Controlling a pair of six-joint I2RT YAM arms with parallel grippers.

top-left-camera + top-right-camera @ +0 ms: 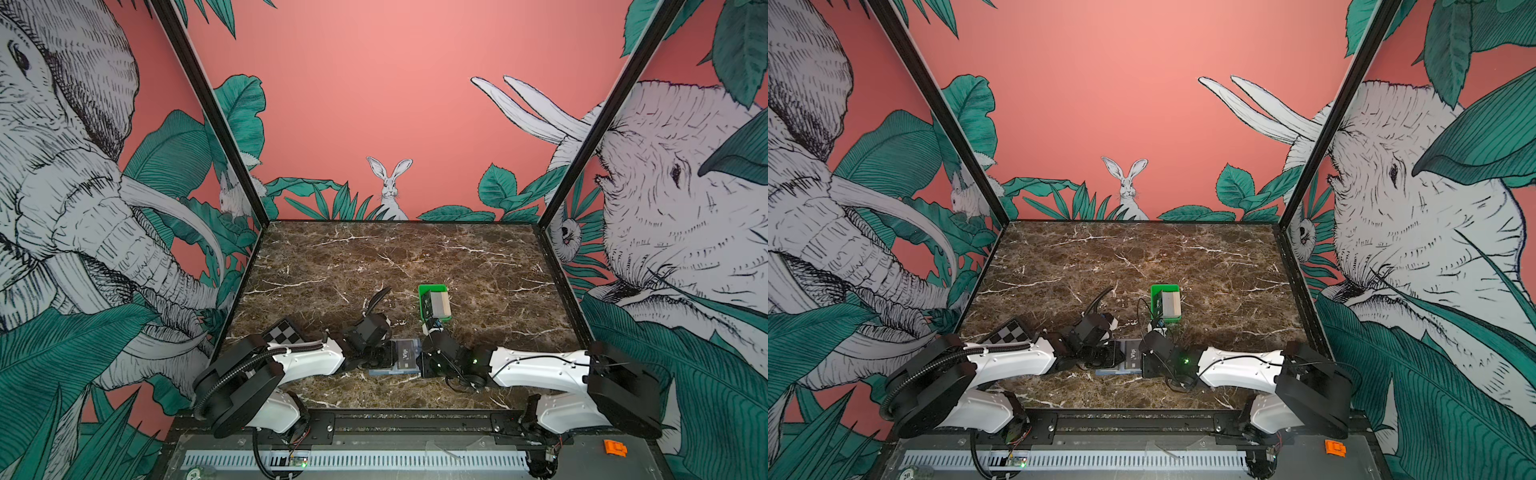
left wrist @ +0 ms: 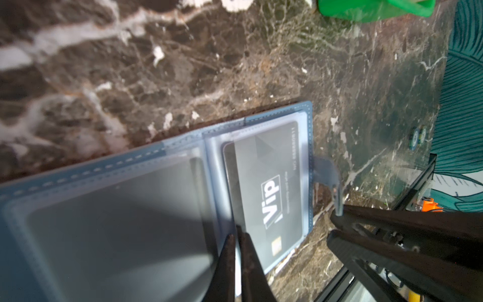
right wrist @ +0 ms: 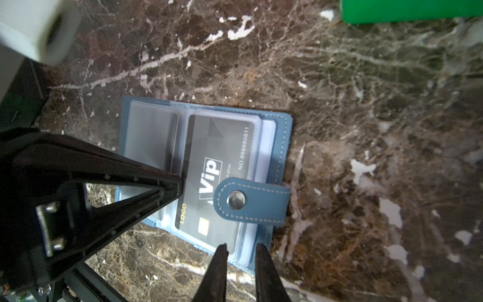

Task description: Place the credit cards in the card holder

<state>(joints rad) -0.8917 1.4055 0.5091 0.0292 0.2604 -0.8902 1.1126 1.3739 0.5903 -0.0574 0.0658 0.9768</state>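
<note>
The slate-blue card holder lies open near the table's front, between both grippers; its edge also shows in a top view. A black "VIP" credit card sits partly inside a clear pocket. My left gripper is shut at that card's inner edge. My right gripper hovers at the holder's near corner, its fingers a little apart with nothing pinched. The snap tab stands up from the holder's edge. More credit cards, beige and black, stand in the green tray.
The green tray stands just behind the holder, close to the right wrist. A checkerboard plate lies at the left behind the left arm. An orange part sits off the table at the front right. Patterned walls enclose three sides.
</note>
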